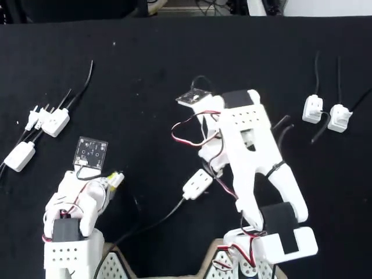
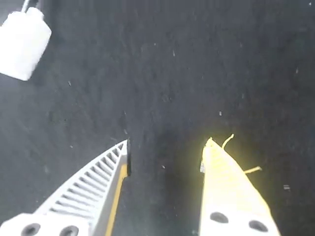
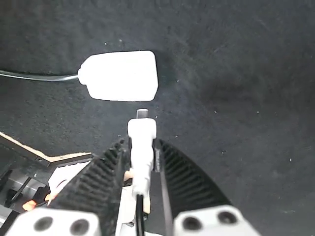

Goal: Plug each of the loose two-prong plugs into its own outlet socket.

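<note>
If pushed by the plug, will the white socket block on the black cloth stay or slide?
Likely slides: the small white plastic socket block lies unheld on black cloth. Its thin black cable looks floppy, so hardly anchors it.

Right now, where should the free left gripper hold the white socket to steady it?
I would pinch the socket across its long sides near its corded end, coming from above: it lies flat, and the plug in the right gripper crowds the other end.

Table (image 1: 145,70): black cloth cover, matte, lint-flecked, evenly lit. Beyond its far edge: dark furniture (image 1: 70,7) at left corner, tangled cables (image 1: 215,6) at centre, white panel (image 1: 325,7) at right corner.
</note>
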### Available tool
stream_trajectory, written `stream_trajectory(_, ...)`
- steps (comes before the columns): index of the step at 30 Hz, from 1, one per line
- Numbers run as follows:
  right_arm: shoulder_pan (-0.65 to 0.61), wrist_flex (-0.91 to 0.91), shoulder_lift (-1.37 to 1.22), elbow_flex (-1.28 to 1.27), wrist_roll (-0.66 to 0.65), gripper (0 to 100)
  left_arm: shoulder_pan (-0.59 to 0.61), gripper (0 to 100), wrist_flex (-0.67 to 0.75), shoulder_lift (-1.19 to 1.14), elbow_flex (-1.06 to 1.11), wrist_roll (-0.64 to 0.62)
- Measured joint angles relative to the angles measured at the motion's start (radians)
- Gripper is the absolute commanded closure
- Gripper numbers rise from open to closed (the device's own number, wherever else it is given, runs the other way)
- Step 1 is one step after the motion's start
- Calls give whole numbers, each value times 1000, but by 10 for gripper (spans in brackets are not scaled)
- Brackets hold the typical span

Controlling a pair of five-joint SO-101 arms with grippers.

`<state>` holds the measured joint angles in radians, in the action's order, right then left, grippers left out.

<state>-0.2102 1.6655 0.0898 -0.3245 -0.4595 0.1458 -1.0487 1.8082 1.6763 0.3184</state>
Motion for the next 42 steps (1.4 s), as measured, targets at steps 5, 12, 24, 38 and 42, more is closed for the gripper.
stream_trajectory(5, -3, -84, 0, -35, 2, 988, 0, 758, -8, -5, 0, -6)
stream_trajectory(12, -3, -187, 0, -107, 6, 988, 0, 758, -8, -3, 0, -8)
stream_trajectory(24, -38, -199, -8, -124, 15, 988, 0, 758, -8, -3, 0, -8)
stream_trajectory(38, -41, -203, -8, -146, 52, 988, 0, 758, -8, -3, 0, -8)
stream_trajectory(42, -41, -203, -8, -146, 52, 988, 0, 758, -8, -3, 0, -8)
